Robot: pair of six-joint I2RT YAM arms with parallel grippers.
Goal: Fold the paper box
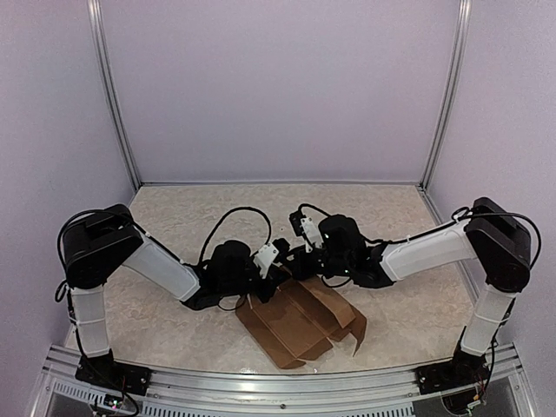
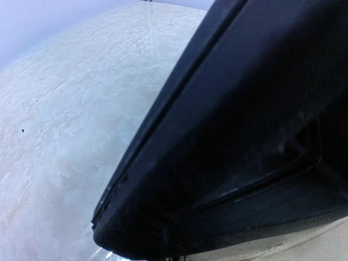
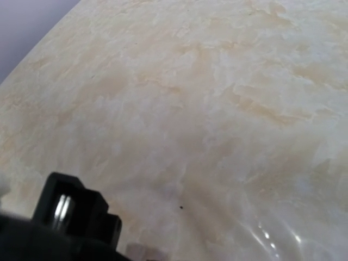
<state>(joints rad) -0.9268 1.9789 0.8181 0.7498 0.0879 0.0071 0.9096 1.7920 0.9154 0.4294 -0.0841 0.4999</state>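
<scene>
Our left end effector (image 1: 278, 263) and right end effector (image 1: 297, 261) sit clamped narrow at the far edge of the paper box (image 1: 300, 328). If neither truly pinches cardboard, we fear the flap springs flat.

Soft, even light, nothing harsh
Both wrist views go blurry up close; bit of glare on the table (image 3: 272, 234) at 5 o'clock.

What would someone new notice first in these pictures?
A creased, opened-out brown paper box lies at the middle of the marbled table, near its front edge. The left arm and right arm bend inward and meet low over the sheet's far edge.
</scene>
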